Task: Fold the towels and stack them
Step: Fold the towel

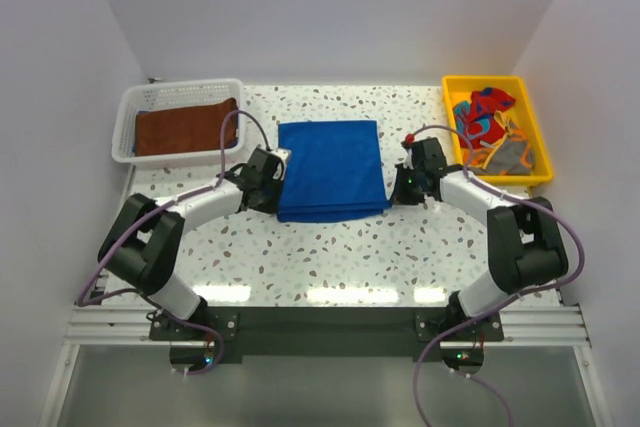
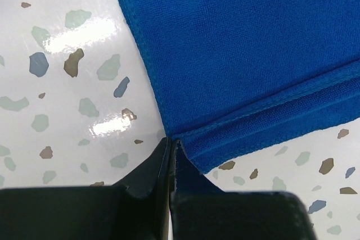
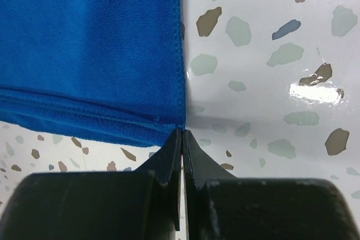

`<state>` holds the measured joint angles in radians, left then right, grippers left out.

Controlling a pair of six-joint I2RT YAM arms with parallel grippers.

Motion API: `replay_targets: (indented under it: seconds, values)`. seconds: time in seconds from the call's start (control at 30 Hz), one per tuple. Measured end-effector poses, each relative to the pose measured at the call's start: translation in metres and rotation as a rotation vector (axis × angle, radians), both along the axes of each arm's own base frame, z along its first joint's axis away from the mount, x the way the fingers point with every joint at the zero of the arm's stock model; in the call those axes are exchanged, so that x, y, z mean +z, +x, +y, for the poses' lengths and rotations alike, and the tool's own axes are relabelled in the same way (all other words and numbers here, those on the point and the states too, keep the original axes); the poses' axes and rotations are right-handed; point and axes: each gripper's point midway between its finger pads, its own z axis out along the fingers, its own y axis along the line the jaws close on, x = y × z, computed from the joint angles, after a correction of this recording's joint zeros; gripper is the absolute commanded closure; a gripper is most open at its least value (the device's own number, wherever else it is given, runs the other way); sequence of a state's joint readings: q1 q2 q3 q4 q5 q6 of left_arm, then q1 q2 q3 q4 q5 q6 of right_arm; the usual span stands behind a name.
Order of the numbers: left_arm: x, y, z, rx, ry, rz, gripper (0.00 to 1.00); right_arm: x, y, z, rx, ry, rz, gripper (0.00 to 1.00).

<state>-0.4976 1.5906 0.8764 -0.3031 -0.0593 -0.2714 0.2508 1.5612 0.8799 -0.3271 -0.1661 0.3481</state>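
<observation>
From above, a folded blue towel (image 1: 332, 167) lies flat in the middle of the speckled counter (image 1: 330, 257), with the left fingers (image 1: 278, 183) at its near-left corner and the right fingers (image 1: 398, 185) at its near-right corner. A rust-brown towel (image 1: 185, 127) lies in the white basket (image 1: 125, 132) at far left. 2 more towels, a red one with blue patches (image 1: 485, 112) and an orange one with grey spots (image 1: 505, 154), sit crumpled in the yellow tray (image 1: 490, 80) at far right. In the left wrist view the fingers (image 2: 149, 172) are pressed together with no gap, their tips at the towel's layered corner; I cannot tell whether they nip any hem. The right wrist view shows the same: fingers (image 3: 166, 161) fully closed, tips touching the corner where the folded edges meet. The risk I judge from here is a lift or drag with only 1 layer caught, or none. That would peel the fold open or skew the towel across the glossy counter.
</observation>
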Motion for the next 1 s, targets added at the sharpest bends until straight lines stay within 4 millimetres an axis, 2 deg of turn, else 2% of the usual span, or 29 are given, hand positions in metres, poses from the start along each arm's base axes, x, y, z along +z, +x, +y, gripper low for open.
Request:
replay_targets:
  seconds: [0.07, 0.17, 0.2, 0.27, 0.3, 0.4, 0.47, 0.5, 0.6, 0.67, 0.73, 0.87, 0.93, 1.0]
  values:
    - [-0.001, -0.001, 0.0, 0.002, -0.002, 0.001, 1.0, -0.003, 0.0, 0.0, 0.0, -0.001, 0.006, 1.0]
    - [-0.002, -0.002, -0.001, 0.007, -0.004, 0.006, 0.82, -0.007, 0.001, 0.0, -0.001, -0.001, 0.01, 0.87]
    - [-0.002, -0.002, 0.0, 0.012, -0.001, 0.006, 0.79, -0.007, 0.001, 0.0, -0.001, -0.002, 0.01, 0.8]
    - [-0.003, -0.004, 0.004, 0.03, 0.021, 0.01, 0.71, -0.008, 0.002, -0.004, -0.012, -0.019, 0.007, 0.74]
    - [-0.004, -0.005, 0.007, 0.035, 0.035, 0.014, 0.68, -0.008, 0.003, -0.006, -0.016, -0.023, 0.005, 0.68]
    - [-0.004, -0.008, 0.013, 0.054, 0.059, 0.018, 0.58, -0.008, 0.003, -0.009, -0.021, -0.029, 0.004, 0.6]
    - [0.001, -0.011, 0.014, 0.062, 0.066, 0.015, 0.51, -0.007, 0.002, -0.009, -0.019, -0.03, 0.004, 0.59]
    - [0.005, -0.013, 0.014, 0.066, 0.063, 0.007, 0.44, -0.006, 0.001, -0.009, -0.016, -0.031, 0.003, 0.59]
    - [0.024, -0.014, 0.01, 0.07, 0.041, -0.039, 0.31, 0.006, -0.002, -0.005, 0.009, -0.033, -0.021, 0.58]
    - [0.04, -0.014, 0.007, 0.076, 0.016, -0.078, 0.25, 0.019, 0.002, 0.002, 0.037, -0.037, -0.056, 0.58]
    - [0.055, -0.014, 0.005, 0.079, -0.011, -0.12, 0.23, 0.033, 0.007, 0.017, 0.092, -0.042, -0.098, 0.58]
    - [0.077, -0.013, 0.005, 0.09, -0.046, -0.179, 0.18, 0.061, 0.026, 0.059, 0.227, -0.061, -0.198, 0.57]
    - [0.084, -0.012, 0.006, 0.103, -0.057, -0.203, 0.16, 0.063, 0.034, 0.08, 0.283, -0.063, -0.221, 0.56]
    - [0.087, -0.014, 0.01, 0.115, -0.057, -0.22, 0.14, 0.055, 0.04, 0.093, 0.324, -0.076, -0.215, 0.56]
